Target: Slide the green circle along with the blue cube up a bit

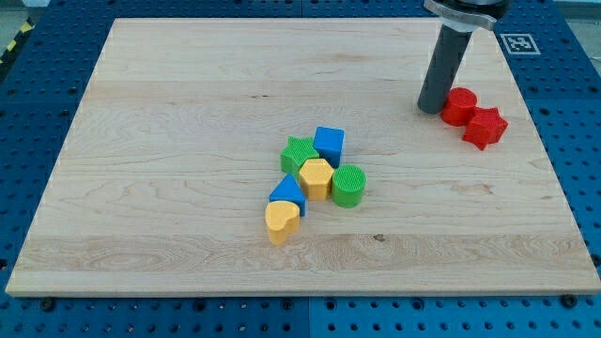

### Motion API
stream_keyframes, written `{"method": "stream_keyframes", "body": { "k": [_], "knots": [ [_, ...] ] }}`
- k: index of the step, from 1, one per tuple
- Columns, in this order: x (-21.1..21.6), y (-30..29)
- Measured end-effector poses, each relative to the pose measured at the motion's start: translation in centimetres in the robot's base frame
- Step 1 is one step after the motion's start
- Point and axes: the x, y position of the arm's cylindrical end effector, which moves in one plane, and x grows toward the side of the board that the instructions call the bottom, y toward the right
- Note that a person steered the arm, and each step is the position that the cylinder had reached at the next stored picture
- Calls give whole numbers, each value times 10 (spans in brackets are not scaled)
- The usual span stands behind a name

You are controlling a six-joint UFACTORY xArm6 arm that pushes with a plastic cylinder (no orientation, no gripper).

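Tip (pixel 430 109) sits by red blocks (pixel 460 105), no jaws visible. Needs approach from 6 o'clock of green circle (pixel 348 185), w/ blue cube (pixel 330 144) at 11.

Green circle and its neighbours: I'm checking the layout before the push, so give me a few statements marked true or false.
1. The green circle touches the yellow block. True.
2. My tip rests against the green circle. False: it is beside the red blocks, at the view's upper right.
3. The blue cube lies above the yellow block in the view. True.
4. The green star sits alone. False: it is in the cluster.
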Motion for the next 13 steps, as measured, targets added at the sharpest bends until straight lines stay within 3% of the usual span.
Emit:
{"method": "stream_keyframes", "body": {
  "k": [2,6,10,12,13],
  "knots": [
    [16,-34],
    [160,-51],
    [125,-119],
    [153,-140],
    [143,-153]
  ]
}}
